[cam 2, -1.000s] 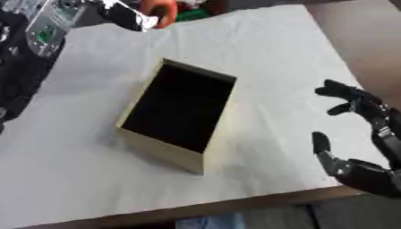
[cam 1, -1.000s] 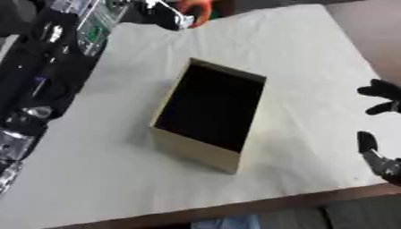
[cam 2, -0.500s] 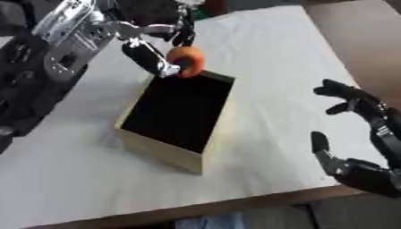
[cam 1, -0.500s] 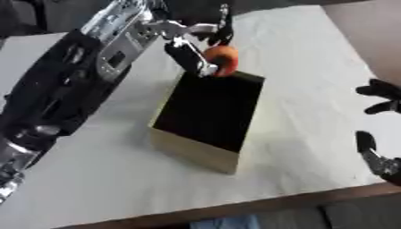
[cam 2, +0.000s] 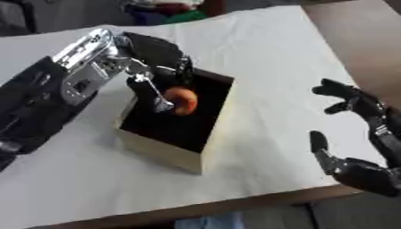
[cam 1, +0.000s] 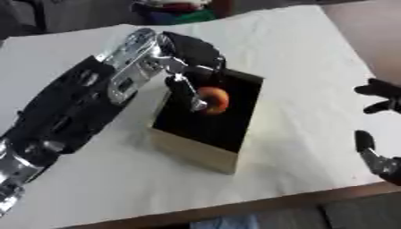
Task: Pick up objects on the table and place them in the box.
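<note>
A tan cardboard box (cam 1: 194,153) with a dark inside stands in the middle of the white-covered table. My left hand (cam 1: 194,67) reaches over the box's opening with its fingers curled round a round orange object (cam 1: 213,100), which hangs inside the box's mouth. My right hand (cam 2: 356,134) hovers open at the right edge of the table, fingers spread and holding nothing.
The white cloth (cam 1: 290,40) covers the table up to its front edge (cam 1: 258,205). Colourful items (cam 1: 176,9) lie at the far edge, blurred. My left arm (cam 1: 70,107) crosses the left side of the table.
My left hand has carried the orange object from the far edge of the table down over the box and into its opening. The right hand has stayed in place.
</note>
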